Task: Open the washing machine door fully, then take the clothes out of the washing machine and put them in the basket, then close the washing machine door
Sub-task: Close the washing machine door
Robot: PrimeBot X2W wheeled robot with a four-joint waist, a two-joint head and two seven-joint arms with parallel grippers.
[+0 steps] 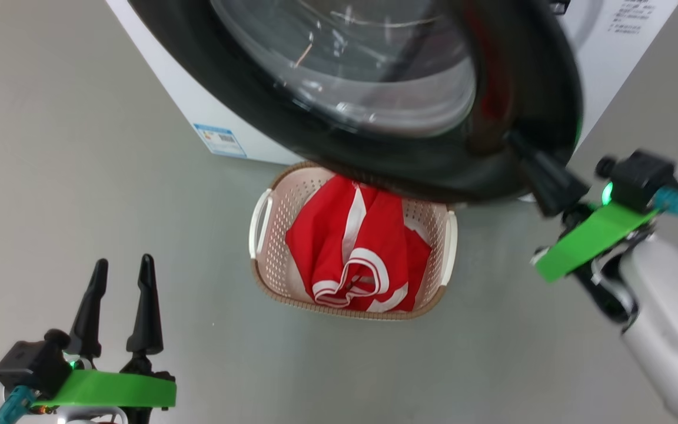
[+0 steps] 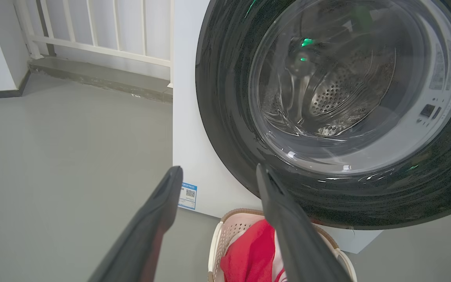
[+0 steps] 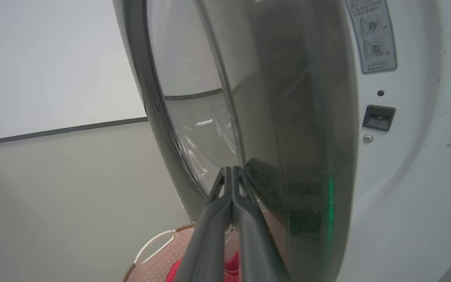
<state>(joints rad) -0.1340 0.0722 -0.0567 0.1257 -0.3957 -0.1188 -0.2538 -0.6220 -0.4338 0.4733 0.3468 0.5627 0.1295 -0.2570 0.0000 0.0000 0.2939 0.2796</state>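
The washing machine door, with its glossy black rim and bulging glass, hangs partway over the front of the white washing machine, with a gap left at its latch side. My right gripper is shut, fingertips pressed against the door's outer rim. Red clothes with white stripes lie in the cream basket on the floor below the door. My left gripper stands open and empty at the lower left, apart from the basket. Through the door glass, the left wrist view shows the steel drum.
A blue label sticker marks the machine's side. The latch slot sits on the white front beside the door edge. A white railing and a raised ledge stand behind the machine's left. Grey floor surrounds the basket.
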